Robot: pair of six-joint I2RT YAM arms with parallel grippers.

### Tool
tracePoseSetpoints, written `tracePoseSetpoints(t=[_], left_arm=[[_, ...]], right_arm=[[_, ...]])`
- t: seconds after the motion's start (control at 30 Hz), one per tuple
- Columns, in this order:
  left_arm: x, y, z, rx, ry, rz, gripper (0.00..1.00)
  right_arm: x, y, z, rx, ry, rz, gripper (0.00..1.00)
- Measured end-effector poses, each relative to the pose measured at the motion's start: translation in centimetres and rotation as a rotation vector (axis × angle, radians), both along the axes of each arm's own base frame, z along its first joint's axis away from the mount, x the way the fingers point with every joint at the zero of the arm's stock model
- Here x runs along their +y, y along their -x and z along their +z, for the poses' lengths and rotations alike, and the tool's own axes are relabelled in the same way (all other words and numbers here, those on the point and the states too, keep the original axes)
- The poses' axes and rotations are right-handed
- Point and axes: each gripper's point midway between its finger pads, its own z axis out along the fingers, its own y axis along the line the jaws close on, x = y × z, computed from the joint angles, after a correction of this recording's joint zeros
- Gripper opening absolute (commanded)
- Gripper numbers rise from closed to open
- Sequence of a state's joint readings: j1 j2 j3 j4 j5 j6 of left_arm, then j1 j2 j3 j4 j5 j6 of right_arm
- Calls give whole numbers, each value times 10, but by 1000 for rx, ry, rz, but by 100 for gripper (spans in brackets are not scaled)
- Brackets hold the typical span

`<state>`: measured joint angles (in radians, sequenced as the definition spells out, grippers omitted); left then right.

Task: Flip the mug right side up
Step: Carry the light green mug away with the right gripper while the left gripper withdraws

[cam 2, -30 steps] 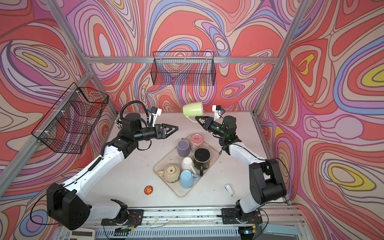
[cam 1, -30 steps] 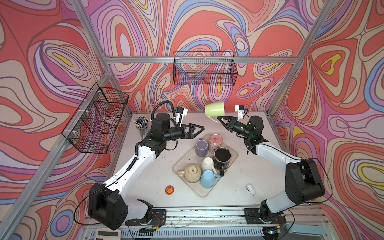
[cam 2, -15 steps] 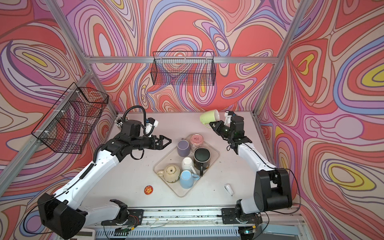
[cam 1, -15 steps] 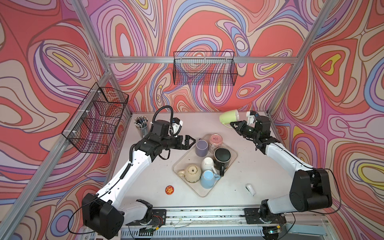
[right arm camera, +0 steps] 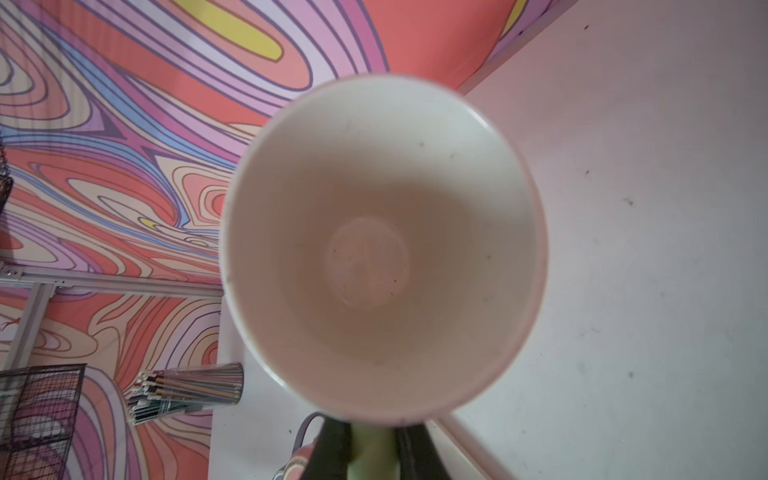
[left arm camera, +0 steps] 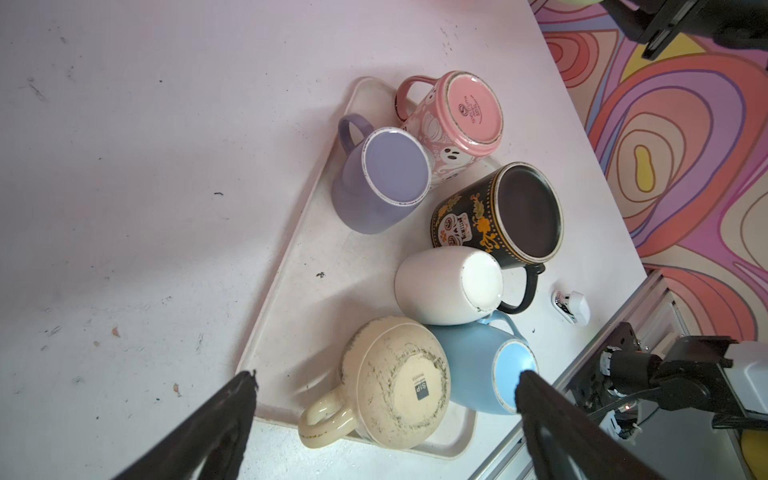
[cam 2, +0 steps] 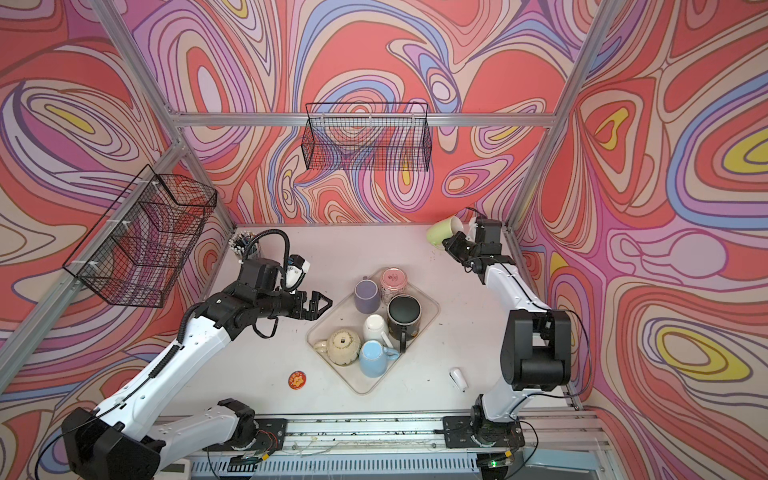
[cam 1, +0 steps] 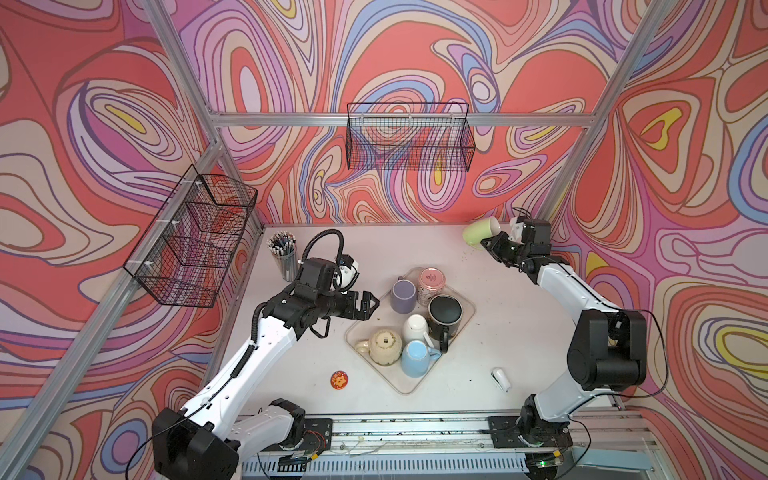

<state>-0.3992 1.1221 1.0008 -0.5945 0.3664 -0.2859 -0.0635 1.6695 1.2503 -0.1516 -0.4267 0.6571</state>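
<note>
**A:** Right tool (cam 1: 487,243)?
**B:** Clenched on the handle of the green mug (cam 1: 478,232). The mug hangs just beyond its tips, over the bench's (cam 1: 374,249) far corner. Its mouth faces back at the wrist, and its axis is near level.
**A:** Left tool (cam 1: 371,305)?
**B:** Released, well apart from the mug, beside the tray (cam 1: 399,380).
**A:** Hidden?
**B:** The jaws cover most of the handle. Clearance beneath the mug cannot be told.

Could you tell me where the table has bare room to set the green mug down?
The right gripper holds the light green ceramic mug near the far right corner. Bare white table runs along the back wall to the metal pen cup, and between the beige tray and the right arm. The tray is crowded with overturned mugs.
</note>
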Motion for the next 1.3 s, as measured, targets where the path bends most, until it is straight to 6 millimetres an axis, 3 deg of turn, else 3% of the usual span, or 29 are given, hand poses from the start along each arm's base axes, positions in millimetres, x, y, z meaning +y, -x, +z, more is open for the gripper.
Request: tracePoseSetpoints(t=[0.4,0.77,1.03,1.3], left_arm=[[15,0,-27,17,-72,57,100],[22,-3,-27,-4,-102,91,100],[22,-4,-32,11,-110,91,100],[23,-5,-35,18,-119,95,100]], right_arm=[[-56,-46,-43,96,168,-60,0],[-88,-67,-64,179,359,-84,0],[-111,-70,-67,214,525,-96,0],[-122,-66,-86,255,678,-24,0]])
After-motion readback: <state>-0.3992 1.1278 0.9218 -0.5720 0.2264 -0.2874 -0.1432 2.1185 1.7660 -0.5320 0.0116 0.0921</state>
